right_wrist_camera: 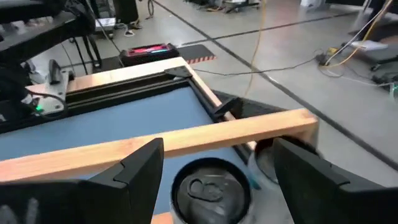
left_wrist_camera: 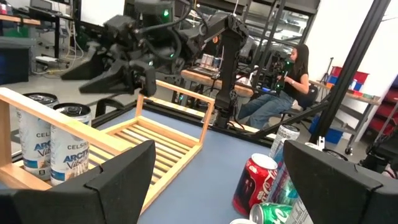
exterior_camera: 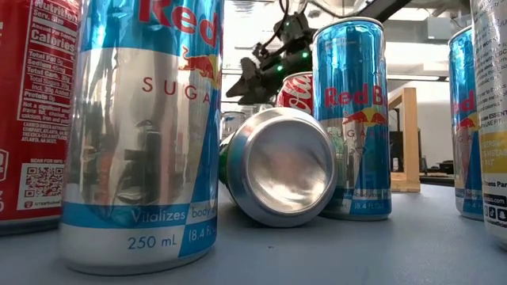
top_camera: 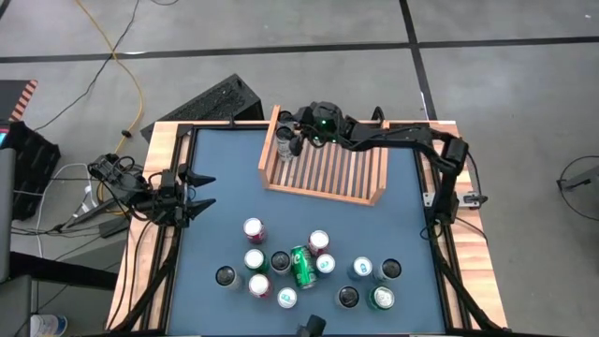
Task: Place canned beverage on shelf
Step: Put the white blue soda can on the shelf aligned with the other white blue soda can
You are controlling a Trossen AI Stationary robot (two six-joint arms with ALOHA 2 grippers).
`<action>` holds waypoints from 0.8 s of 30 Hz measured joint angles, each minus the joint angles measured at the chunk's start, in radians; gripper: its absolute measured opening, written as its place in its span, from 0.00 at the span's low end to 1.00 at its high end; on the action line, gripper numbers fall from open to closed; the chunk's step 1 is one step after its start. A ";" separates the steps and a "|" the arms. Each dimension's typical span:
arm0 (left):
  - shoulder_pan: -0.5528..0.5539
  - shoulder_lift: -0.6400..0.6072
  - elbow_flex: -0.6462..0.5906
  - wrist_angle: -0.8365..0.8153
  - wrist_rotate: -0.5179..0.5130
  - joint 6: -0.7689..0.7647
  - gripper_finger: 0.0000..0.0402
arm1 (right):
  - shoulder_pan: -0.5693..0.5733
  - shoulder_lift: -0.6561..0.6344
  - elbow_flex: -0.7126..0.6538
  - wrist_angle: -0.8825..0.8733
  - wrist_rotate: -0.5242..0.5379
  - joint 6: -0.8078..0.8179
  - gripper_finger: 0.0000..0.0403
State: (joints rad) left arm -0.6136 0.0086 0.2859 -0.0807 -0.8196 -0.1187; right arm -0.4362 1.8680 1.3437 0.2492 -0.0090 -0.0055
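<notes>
Wooden shelf (right_wrist_camera: 186,140) wall – hides cans (right_wrist_camera: 211,190)

Shelf (top_camera: 328,168) slats are mostly bare; only its left corner is taken by two white cans (top_camera: 284,145), with the right gripper (top_camera: 298,139) hovering open right above them. Open blue table (top_camera: 220,187) lies between the shelf and the can cluster (top_camera: 304,267) (tightly packed, one green can (top_camera: 302,267) lying down).

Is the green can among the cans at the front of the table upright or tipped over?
Tipped over. The green can lies on its side among standing cans; the low view faces its round end.
</notes>
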 joint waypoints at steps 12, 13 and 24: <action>0.000 0.000 0.000 0.000 0.000 0.000 0.85 | 0.075 -0.077 -0.068 -0.262 0.148 -0.062 0.63; 0.000 0.000 0.000 0.000 -0.001 0.001 0.85 | 0.081 -0.064 -0.074 -0.242 0.149 -0.049 0.62; 0.000 0.000 0.000 0.000 -0.009 -0.001 0.85 | 0.059 0.047 -0.100 -0.083 0.122 -0.020 0.49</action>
State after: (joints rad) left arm -0.6136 0.0085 0.2859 -0.0806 -0.8284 -0.1196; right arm -0.3775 1.9150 1.2434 0.1658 0.1133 -0.0257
